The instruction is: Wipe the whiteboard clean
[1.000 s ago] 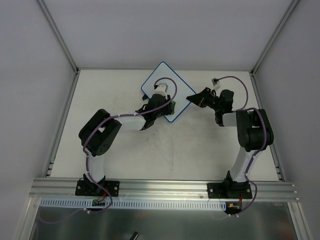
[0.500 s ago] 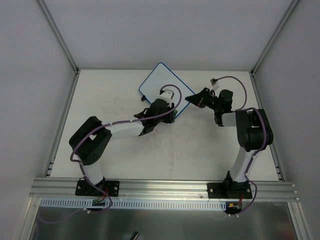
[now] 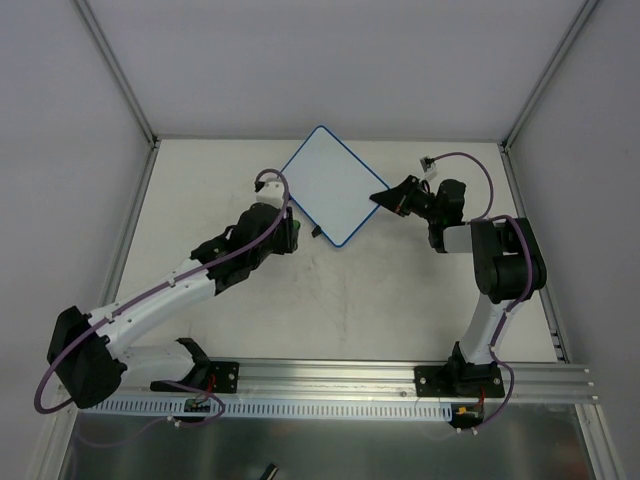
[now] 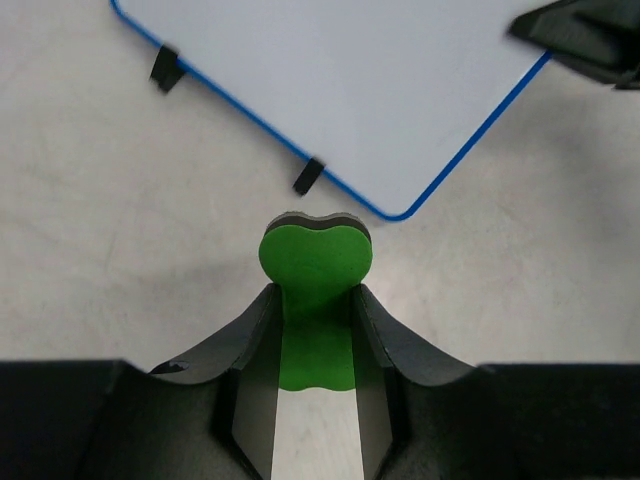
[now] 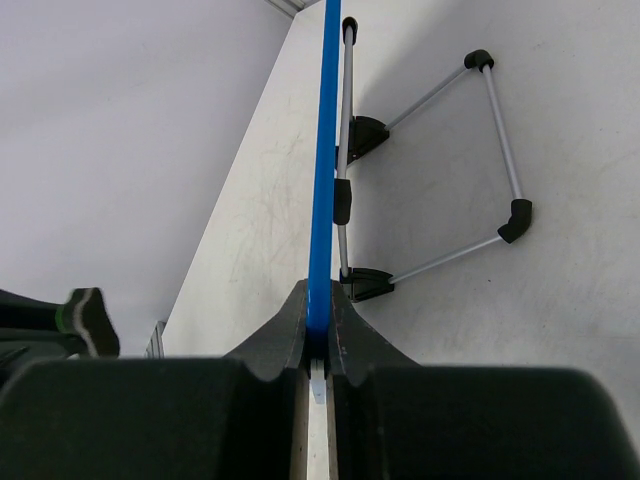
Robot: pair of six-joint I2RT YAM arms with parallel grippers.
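Note:
The whiteboard (image 3: pixel 326 184) stands turned like a diamond at the back middle of the table, blue-rimmed, its white face showing no pen marks. In the left wrist view the whiteboard (image 4: pixel 340 90) fills the top, with two black feet (image 4: pixel 308 177) on its near edge. My left gripper (image 4: pixel 315 297) is shut on a green eraser (image 4: pixel 315 255), just off the board's near corner and clear of it. From above, the left gripper (image 3: pixel 291 234) lies left of the board's lower edge. My right gripper (image 3: pixel 385 197) is shut on the board's right corner, gripping the blue rim (image 5: pixel 325 150) edge-on between its jaws (image 5: pixel 318 300).
A wire stand (image 5: pixel 430 170) with black joints props the board from behind. Grey enclosure walls and metal posts (image 3: pixel 115 70) ring the table. An aluminium rail (image 3: pixel 330 375) runs along the near edge by the arm bases.
My left arm has drawn back off the board's face, down and to the left, taking the eraser with it. The right gripper and the board have stayed put.

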